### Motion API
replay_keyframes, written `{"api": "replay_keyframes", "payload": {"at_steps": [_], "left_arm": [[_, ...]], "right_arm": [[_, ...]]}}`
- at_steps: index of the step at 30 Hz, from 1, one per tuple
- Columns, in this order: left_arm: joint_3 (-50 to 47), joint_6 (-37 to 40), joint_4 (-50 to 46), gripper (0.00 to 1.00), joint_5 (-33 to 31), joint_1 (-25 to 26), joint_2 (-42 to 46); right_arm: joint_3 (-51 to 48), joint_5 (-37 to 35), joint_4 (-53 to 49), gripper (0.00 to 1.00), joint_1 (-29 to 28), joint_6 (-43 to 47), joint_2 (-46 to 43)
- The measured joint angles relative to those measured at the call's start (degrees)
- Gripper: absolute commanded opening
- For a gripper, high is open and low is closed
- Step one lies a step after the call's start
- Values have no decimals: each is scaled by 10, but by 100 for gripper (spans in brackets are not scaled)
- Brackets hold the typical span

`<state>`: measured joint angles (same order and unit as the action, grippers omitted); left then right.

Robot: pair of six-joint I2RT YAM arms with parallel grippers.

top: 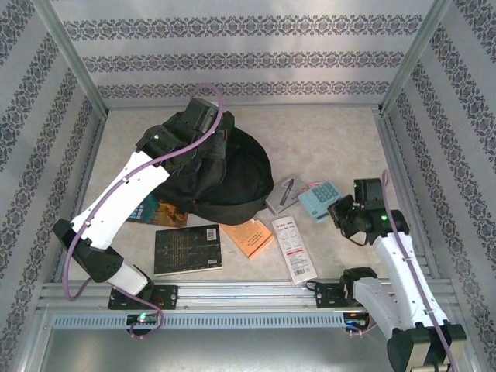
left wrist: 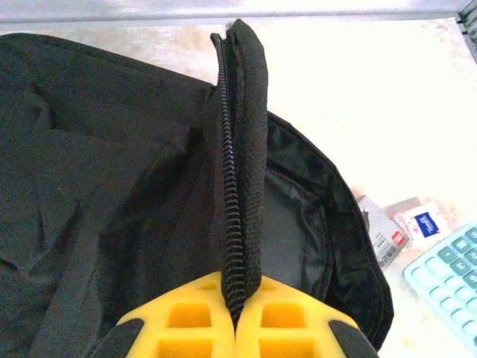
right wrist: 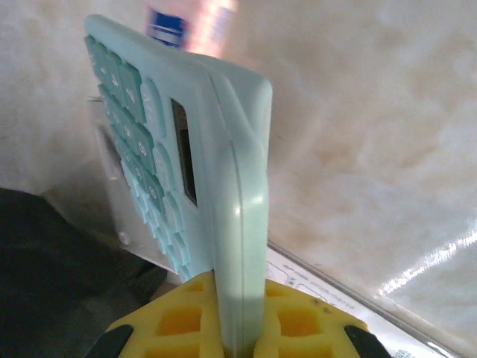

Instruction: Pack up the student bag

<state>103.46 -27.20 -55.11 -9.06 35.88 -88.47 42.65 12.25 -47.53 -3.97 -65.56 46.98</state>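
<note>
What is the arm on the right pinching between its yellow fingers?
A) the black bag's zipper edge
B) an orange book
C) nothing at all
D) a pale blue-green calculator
D: in the right wrist view the right gripper is clamped on the edge of the calculator, whose keys and display window face left.

student bag (left wrist: 104, 194): matt black woven cloth, coiled plastic zip (left wrist: 231, 224); calculator (right wrist: 238, 194): smooth pale plastic, slight sheen; tabletop (right wrist: 373, 134): glossy, marbled, smooth
</note>
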Motion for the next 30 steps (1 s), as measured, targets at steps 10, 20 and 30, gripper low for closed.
{"api": "replay_keyframes", "payload": {"at_steps": [10, 20, 30], "left_arm": [[16, 1, -2, 0, 10, -4, -8], [16, 11, -2, 0, 31, -11, -8], [16, 15, 0, 0, 57, -14, -8]], "right_arm": [[163, 41, 52, 0, -112, 161, 112], [231, 154, 114, 0, -165, 207, 240], [303, 161, 155, 0, -224, 152, 392]]}}
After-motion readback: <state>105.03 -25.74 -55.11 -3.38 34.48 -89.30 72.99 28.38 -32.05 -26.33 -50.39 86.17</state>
